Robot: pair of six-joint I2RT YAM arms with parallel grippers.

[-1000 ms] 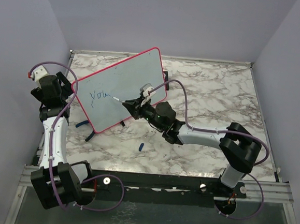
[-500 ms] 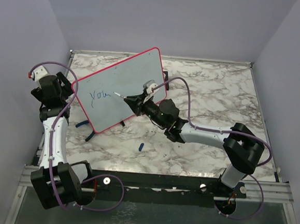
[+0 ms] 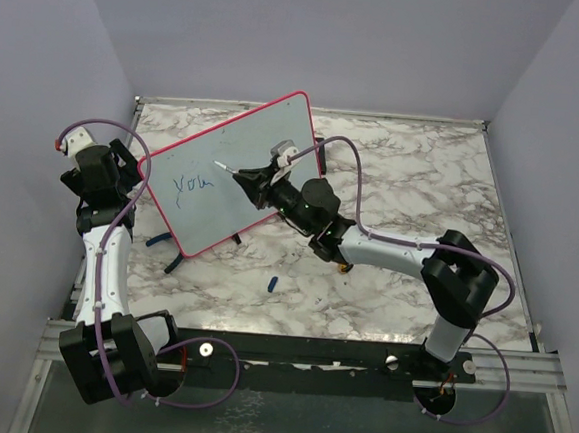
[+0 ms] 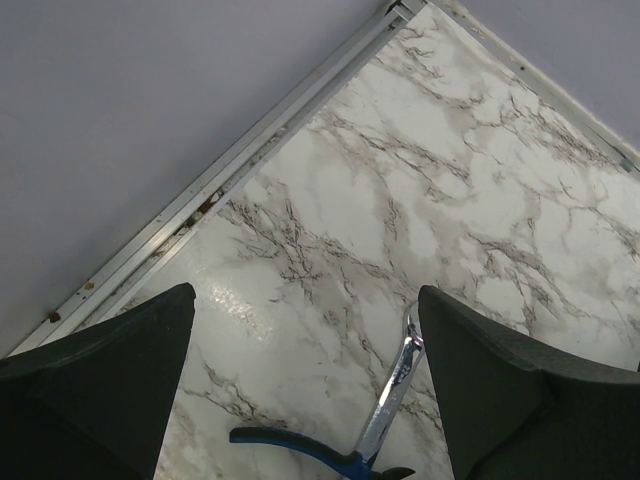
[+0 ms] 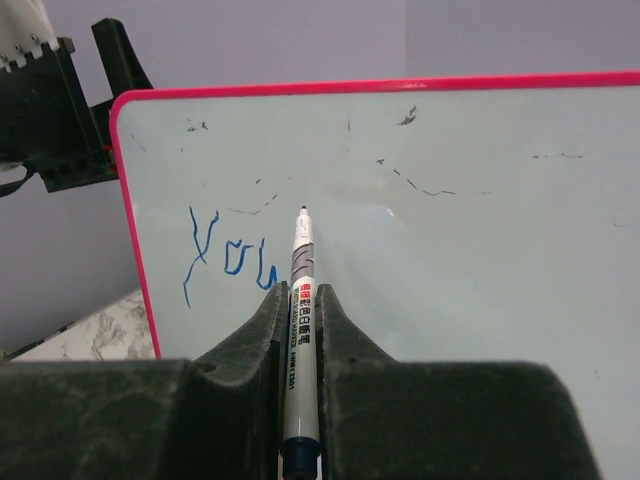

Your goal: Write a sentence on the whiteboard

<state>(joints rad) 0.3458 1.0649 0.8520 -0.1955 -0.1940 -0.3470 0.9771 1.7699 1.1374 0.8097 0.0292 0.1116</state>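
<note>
The whiteboard [image 3: 265, 139], pale with a red-pink frame, stands tilted at the back left of the table. On its left part the sentence [image 3: 194, 182] reads "You" in blue. My right gripper [image 3: 257, 182] is shut on a white marker [image 3: 235, 170], whose tip points at the board up and right of the "u". In the right wrist view the marker [image 5: 302, 270] runs between the fingers of the right gripper [image 5: 300, 298], towards the whiteboard [image 5: 480, 220] and the sentence [image 5: 225, 255]; whether the tip touches, I cannot tell. My left gripper [image 3: 131, 167] stands open beside the board's left edge.
In the left wrist view the left gripper [image 4: 305, 330] frames marble tabletop [image 4: 330, 200], a shiny metal bar [image 4: 395, 385] with a blue handle [image 4: 290, 445], and the table's metal rail [image 4: 230, 170] along the wall. A small blue cap [image 3: 273, 281] lies on the table near the front.
My right gripper has carried the marker up the board, away from the end of "You". The writing is unchanged and the left arm has stayed still.
</note>
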